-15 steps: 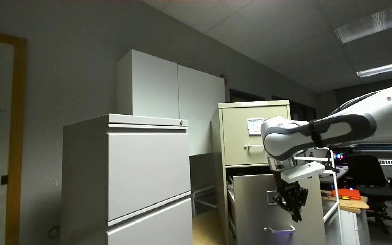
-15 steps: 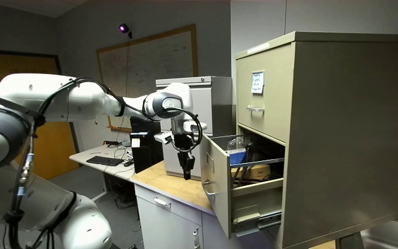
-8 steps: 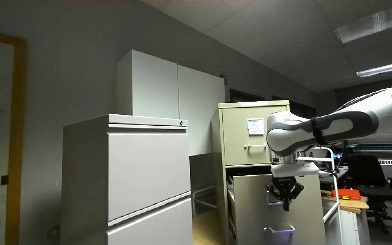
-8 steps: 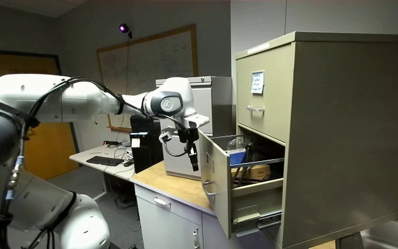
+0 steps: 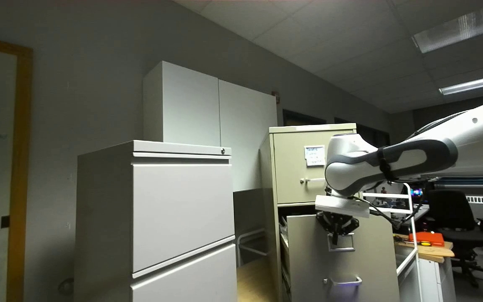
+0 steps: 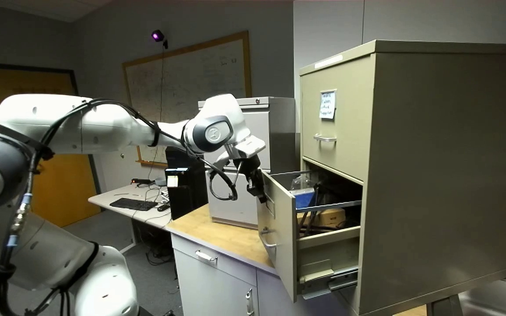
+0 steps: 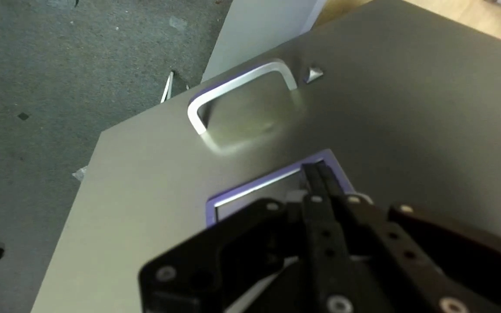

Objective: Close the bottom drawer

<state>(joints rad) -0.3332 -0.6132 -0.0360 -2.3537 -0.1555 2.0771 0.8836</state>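
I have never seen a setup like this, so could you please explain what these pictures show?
The white machine is a robot arm, ending in a black gripper. Two pictures look on from outside; the third is taken from its wrist, facing the front of the bottom drawer. That drawer, in a beige filing cabinet, stands open, with a blue item and a light-brown box inside. A grey cabinet stands on a wood-coloured countertop. The gripper is shut, with nothing visibly held. It is at or very near the label frame on the drawer's front; actual contact is hard to tell.
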